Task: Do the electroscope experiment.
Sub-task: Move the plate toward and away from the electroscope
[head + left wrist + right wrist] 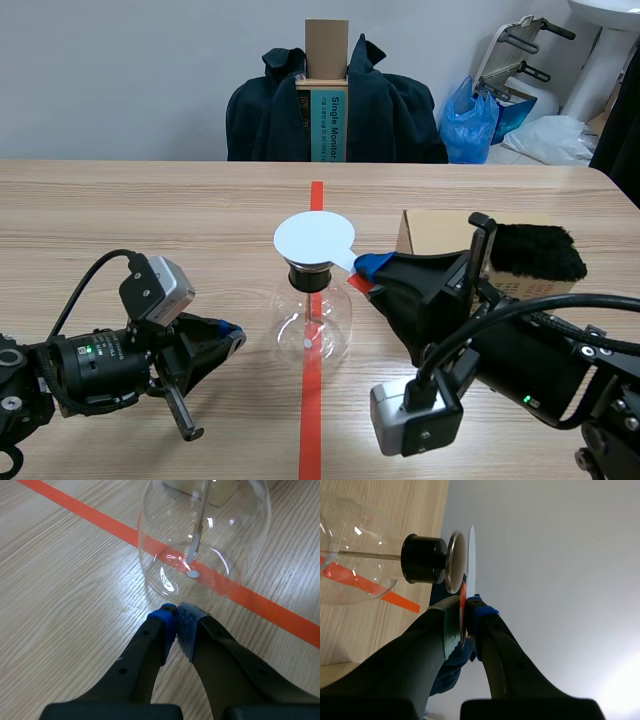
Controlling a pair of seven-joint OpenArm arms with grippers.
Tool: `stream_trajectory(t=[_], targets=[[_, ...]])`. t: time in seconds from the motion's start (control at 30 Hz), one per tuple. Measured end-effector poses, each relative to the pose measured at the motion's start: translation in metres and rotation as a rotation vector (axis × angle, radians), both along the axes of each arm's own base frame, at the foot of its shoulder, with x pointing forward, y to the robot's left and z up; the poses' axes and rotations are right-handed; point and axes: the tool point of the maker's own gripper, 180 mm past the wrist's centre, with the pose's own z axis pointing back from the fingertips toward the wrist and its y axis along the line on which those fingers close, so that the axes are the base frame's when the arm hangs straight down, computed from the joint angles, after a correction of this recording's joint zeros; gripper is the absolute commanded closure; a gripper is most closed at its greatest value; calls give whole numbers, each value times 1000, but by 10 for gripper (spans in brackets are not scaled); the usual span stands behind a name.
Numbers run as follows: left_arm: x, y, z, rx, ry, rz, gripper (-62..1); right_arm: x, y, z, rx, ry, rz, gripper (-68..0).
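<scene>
Electroscope (312, 325) stands in the middle of the surface (150, 210), on the orange-red tape line: a round glass flask with a black stopper (308, 277) in its neck. A thin rod (200, 525) hangs down inside the glass.

The right gripper (368, 268) holds a white disc (314, 240) over the top of the flask, its fingers pinching the disc's thin orange tab. In the right wrist view the disc lies just beside the metal plate (454, 561) on the stopper; I cannot tell whether the two touch.

The left gripper (228, 335) is low on the surface, close to the base of the flask. Its fingers are pressed together on nothing, so it does not steady the glass.

In my judgement, the main danger is a sideways push. If the right arm presses the disc against the plate too strongly, the free-standing flask may slide or tip, because nothing holds it. The grip on the tab is also small, so the disc may turn or slip out of the fingers. Behind the right arm are a cardboard box (430, 230) and a black furry piece (535, 250).
</scene>
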Motion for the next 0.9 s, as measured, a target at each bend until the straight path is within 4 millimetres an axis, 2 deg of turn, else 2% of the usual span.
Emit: stream_trajectory(t=[0.6,0.9], targets=[[0,0,0,0,0,0,-27,-2,2,0,0,1,16,-8],[0,0,0,0,0,0,-27,15,-12,1,-3,-10,-107,-9]])
